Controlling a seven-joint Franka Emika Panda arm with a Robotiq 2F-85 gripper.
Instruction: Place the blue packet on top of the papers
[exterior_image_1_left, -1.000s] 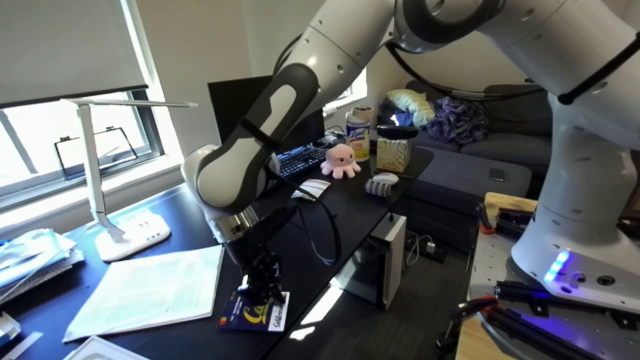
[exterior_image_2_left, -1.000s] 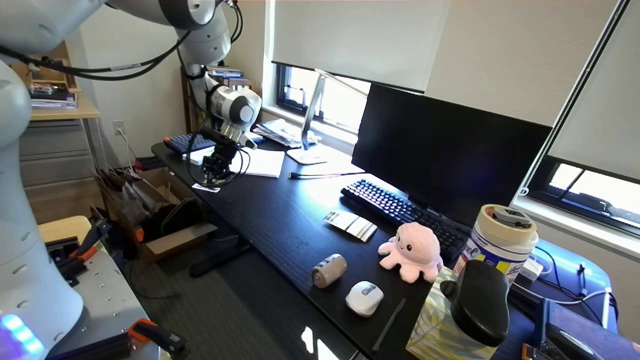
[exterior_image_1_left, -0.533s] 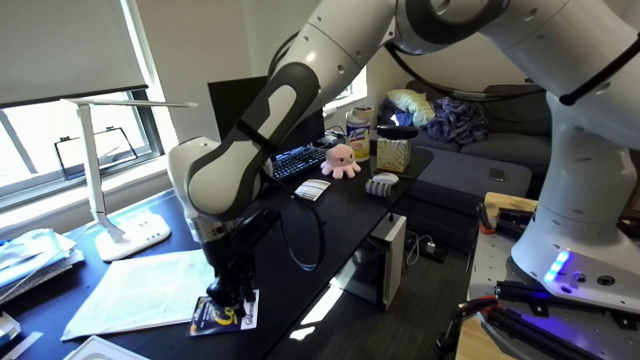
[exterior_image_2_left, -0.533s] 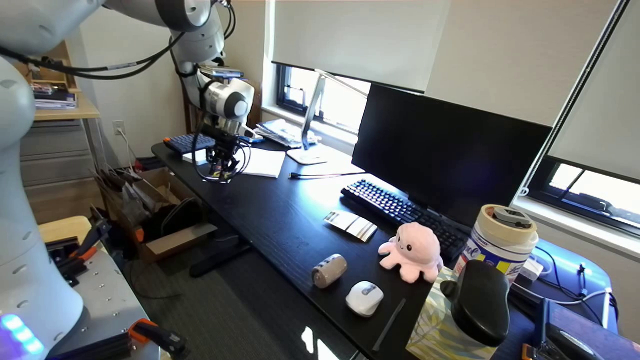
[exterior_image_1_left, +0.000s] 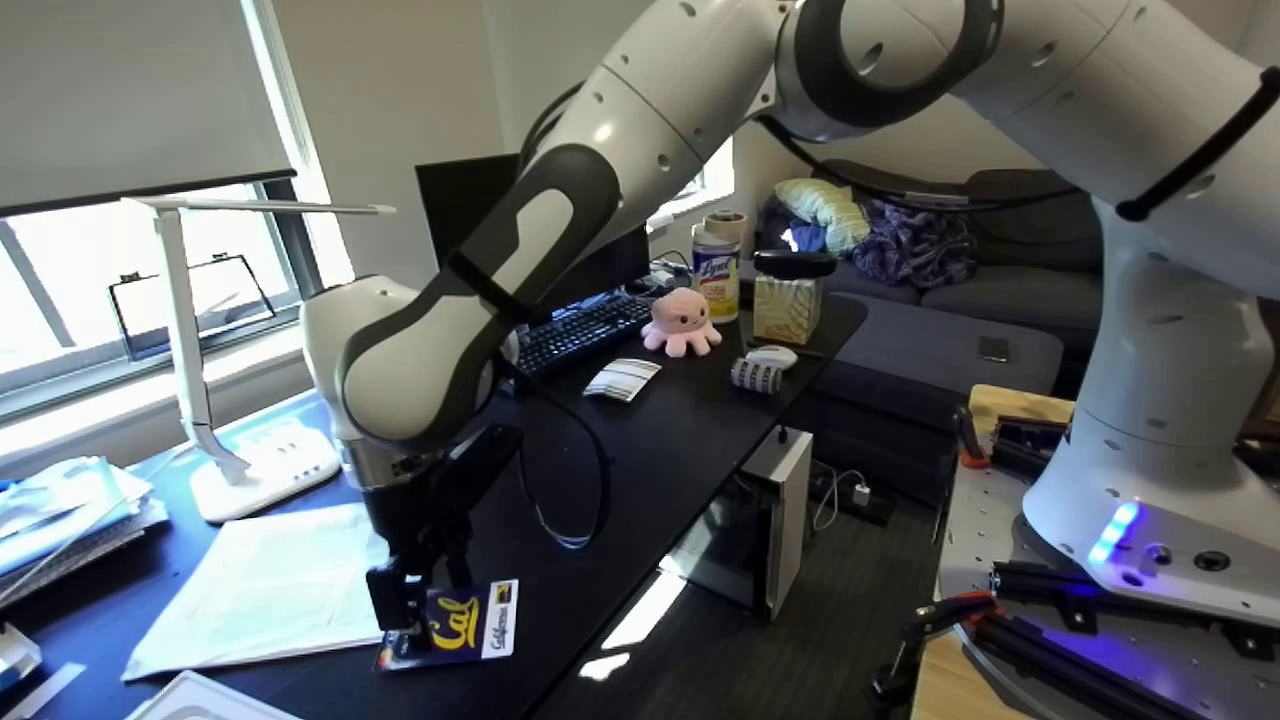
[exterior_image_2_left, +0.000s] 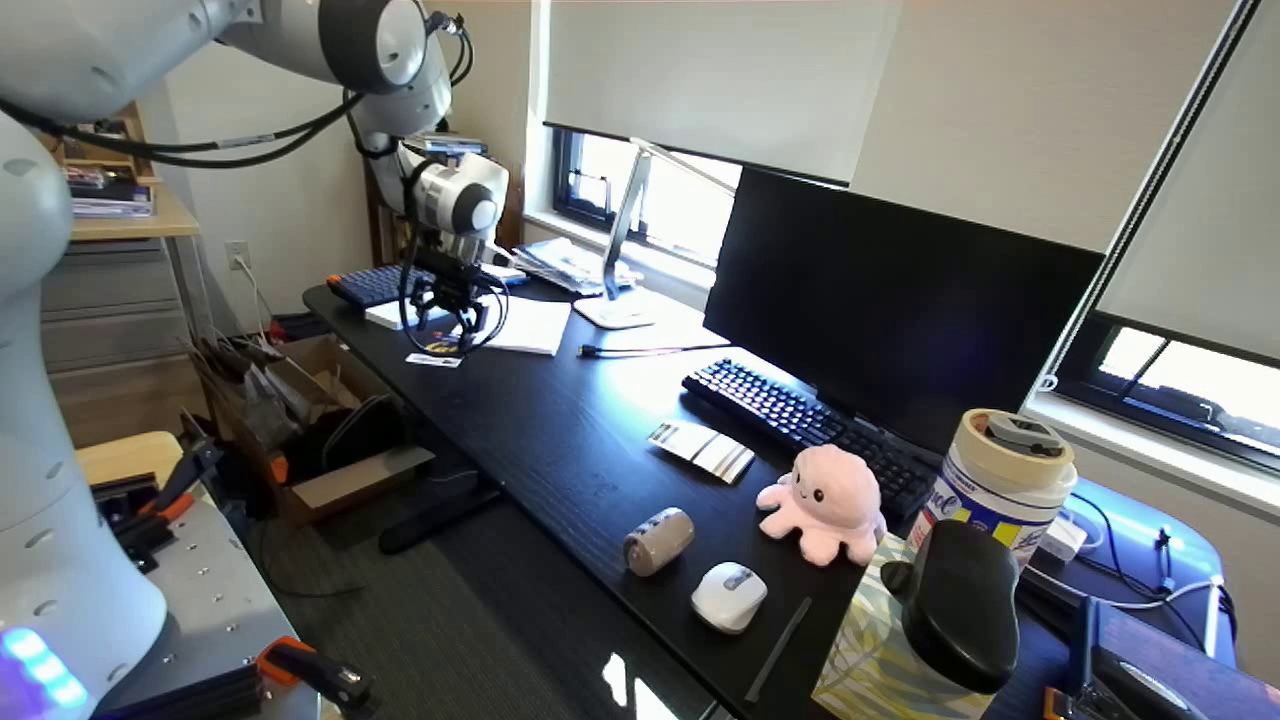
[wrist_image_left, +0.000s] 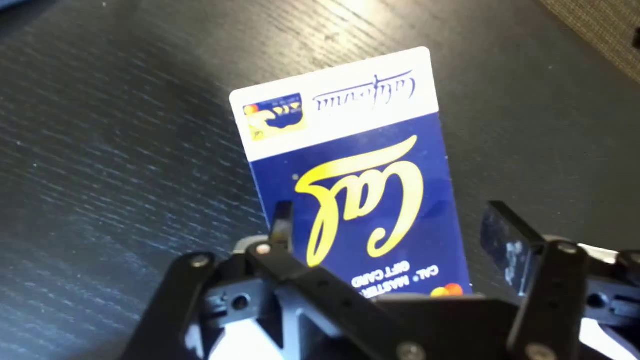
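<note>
The blue packet, with its yellow lettering and white end strip, lies flat on the black desk. In an exterior view its far end meets the near edge of the white papers; whether it overlaps them there I cannot tell. My gripper is just over the packet, jaws spread wide. In the wrist view the packet shows below and between the parted fingertips of the gripper, with nothing clasped. One finger overhangs the packet's side, the opposite one is beyond its edge. The gripper's body hides the packet's lower end.
A white desk lamp stands behind the papers, and a white tray is near them. The desk's front edge runs close beside the packet. Farther along are a striped cloth-like item, a keyboard and a pink octopus toy.
The packet slid with the gripper toward the papers, then stopped about half a second ago. Since then the jaws have spread apart, letting it go, and the arm has shifted slightly.
</note>
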